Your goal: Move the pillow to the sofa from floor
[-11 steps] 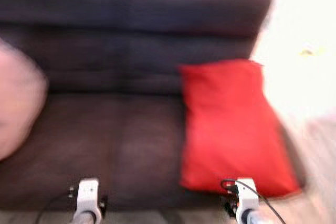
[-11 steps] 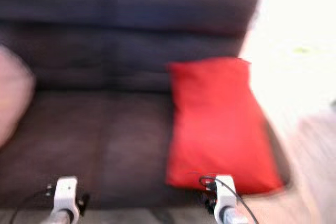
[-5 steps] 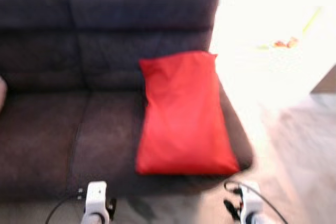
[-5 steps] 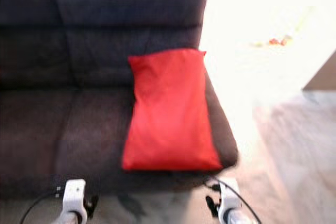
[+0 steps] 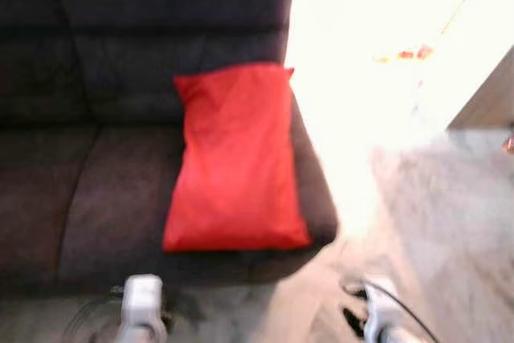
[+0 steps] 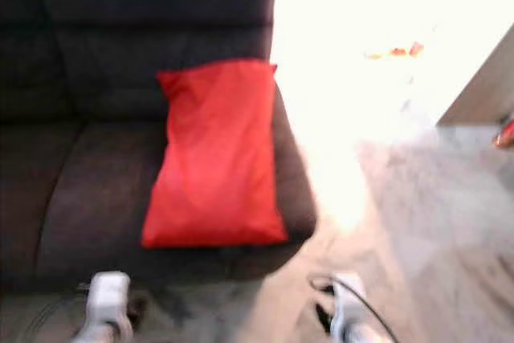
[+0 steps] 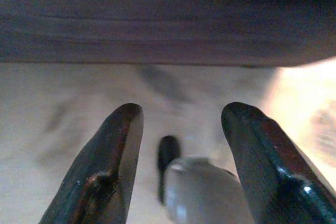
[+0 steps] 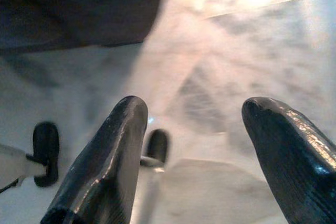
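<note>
A red pillow [image 5: 235, 160] lies on the right seat of the dark brown sofa [image 5: 96, 198], its top edge leaning against the backrest. Both arms hang low in front of the sofa, with the left wrist [image 5: 141, 299] and the right wrist [image 5: 377, 304] at the bottom edge of the eye views. In the left wrist view my left gripper [image 7: 181, 124] is open above the pale floor, holding nothing. My right gripper [image 8: 194, 124] is open too, over the floor by the sofa's front corner.
Pale grey floor [image 5: 434, 222] spreads to the right of the sofa, washed out by bright light. A wooden furniture edge [image 5: 490, 102] stands at the far right. The robot's own feet [image 8: 46, 145] show below the grippers.
The whole picture has slid left as the camera turned right: the pink cushion at the left has left the view and more floor shows at the right. The pillow stays on the sofa.
</note>
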You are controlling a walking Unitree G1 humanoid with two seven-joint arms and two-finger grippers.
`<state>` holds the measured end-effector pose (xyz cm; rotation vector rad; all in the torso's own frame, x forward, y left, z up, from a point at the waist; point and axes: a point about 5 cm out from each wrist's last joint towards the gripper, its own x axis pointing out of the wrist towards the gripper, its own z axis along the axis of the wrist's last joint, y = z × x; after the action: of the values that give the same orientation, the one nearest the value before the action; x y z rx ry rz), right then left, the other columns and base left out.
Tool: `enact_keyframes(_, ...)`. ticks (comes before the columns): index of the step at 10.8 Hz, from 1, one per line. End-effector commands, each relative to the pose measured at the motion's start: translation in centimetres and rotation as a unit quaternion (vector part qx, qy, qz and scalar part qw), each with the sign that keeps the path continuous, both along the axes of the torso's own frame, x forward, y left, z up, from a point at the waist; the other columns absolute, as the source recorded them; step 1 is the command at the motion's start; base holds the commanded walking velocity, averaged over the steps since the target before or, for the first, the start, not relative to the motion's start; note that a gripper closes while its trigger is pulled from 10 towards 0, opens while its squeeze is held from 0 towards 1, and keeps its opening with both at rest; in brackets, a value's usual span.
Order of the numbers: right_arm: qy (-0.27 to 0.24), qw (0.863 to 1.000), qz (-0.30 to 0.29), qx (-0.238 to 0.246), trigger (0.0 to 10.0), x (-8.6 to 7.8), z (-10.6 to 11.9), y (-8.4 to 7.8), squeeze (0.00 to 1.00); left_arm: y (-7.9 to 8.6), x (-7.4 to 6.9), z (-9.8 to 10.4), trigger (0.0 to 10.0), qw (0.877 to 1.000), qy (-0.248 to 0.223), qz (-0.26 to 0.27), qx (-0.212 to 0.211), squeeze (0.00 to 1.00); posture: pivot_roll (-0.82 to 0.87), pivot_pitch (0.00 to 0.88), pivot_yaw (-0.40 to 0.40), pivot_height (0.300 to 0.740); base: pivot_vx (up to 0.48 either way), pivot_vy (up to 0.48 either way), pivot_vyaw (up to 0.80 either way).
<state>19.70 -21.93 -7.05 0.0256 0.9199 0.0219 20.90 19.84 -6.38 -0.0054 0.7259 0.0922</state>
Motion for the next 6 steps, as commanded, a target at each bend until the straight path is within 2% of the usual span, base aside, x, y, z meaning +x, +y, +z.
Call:
enact_keyframes(1, -0.004, 1.000, 0.004, 0.005, 10.0, 0.19, 0.00, 0.54, 0.00, 0.82, -0.78, -0.37, 10.0, 1.000, 0.019, -0.003, 0.011, 0.00, 0.19, 0.110, -0.072, 0.740, 0.000, -0.300, 0.00)
enact_keyframes(6, -0.002, 1.000, 0.006, 0.007, 10.0, 0.07, -0.07, 0.59, 0.00, 0.82, -0.89, -0.42, 10.0, 1.000, 0.020, -0.004, 0.012, 0.00, 0.19, 0.092, -0.064, 0.740, 0.000, -0.277, 0.00)
